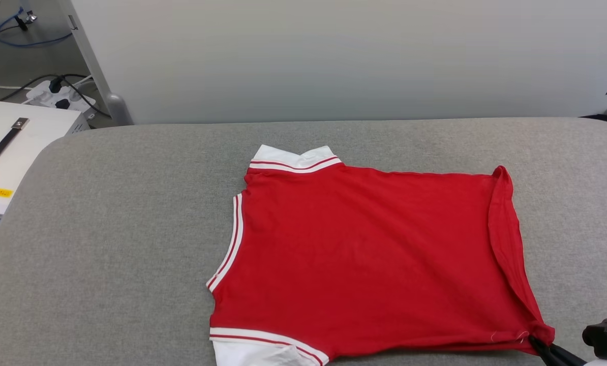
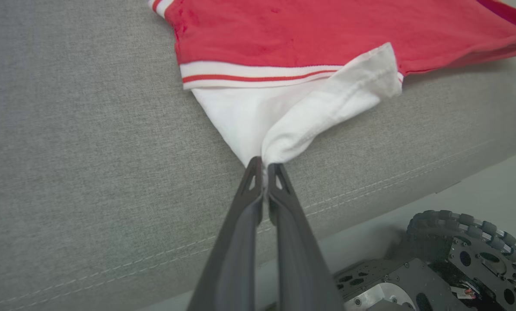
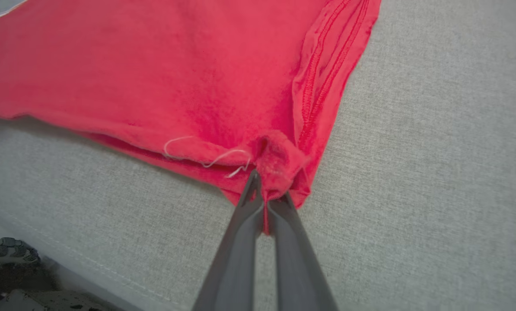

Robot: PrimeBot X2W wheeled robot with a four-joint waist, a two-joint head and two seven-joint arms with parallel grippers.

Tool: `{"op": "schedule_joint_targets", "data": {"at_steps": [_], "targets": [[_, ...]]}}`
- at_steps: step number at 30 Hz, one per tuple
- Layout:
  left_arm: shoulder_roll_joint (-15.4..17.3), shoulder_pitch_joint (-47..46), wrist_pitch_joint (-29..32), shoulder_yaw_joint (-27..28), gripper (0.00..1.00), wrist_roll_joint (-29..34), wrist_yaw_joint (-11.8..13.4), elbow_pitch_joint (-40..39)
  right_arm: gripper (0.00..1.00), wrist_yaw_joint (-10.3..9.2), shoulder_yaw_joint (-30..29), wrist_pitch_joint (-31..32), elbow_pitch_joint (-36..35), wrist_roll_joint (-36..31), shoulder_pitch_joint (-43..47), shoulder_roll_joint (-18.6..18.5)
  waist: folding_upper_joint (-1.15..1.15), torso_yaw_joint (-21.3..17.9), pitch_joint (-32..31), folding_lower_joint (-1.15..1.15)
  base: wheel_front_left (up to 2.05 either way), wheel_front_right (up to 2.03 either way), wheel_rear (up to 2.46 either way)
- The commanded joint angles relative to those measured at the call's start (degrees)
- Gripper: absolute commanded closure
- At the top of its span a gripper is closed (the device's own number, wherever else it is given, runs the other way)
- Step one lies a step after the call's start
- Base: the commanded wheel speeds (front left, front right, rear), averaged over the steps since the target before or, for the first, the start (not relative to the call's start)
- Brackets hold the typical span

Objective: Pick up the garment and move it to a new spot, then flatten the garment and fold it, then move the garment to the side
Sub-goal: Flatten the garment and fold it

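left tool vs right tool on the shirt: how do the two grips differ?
The left tool pinches the tip of the white sleeve; the right tool pinches the red hem corner. The left tool's cloth tapers to a point; the right tool's is bunched, with a loose thread beside it. Both are shut on the garment near the front edge of the grey surface.
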Motion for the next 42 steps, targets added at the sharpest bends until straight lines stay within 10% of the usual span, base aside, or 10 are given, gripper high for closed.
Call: {"op": "schedule_joint_targets", "data": {"at_steps": [1,26,42], "targets": [[-0.2,0.0,-0.3,0.2,1.0,0.1,-0.1,0.3,1.0,-0.05,-1.0,0.5,-0.7,-1.0,0.8,0.4,0.0,0.0,0.1,0.01,0.0,0.0,0.0],[-2.9,-37.6,1.5,0.8,1.0,9.1,-12.3,15.7,1.0,-0.05,-11.3,5.3,-5.1,-1.3,-10.4,6.5,0.0,-2.9,10.6,0.01,0.0,0.0,0.0],[-7.3,-50.4,-2.6,-9.5,1.0,5.6,-15.2,40.1,1.0,-0.05,-5.1,6.2,10.2,-1.7,-26.0,10.5,0.0,-4.6,18.1,0.01,0.0,0.0,0.0]]}}
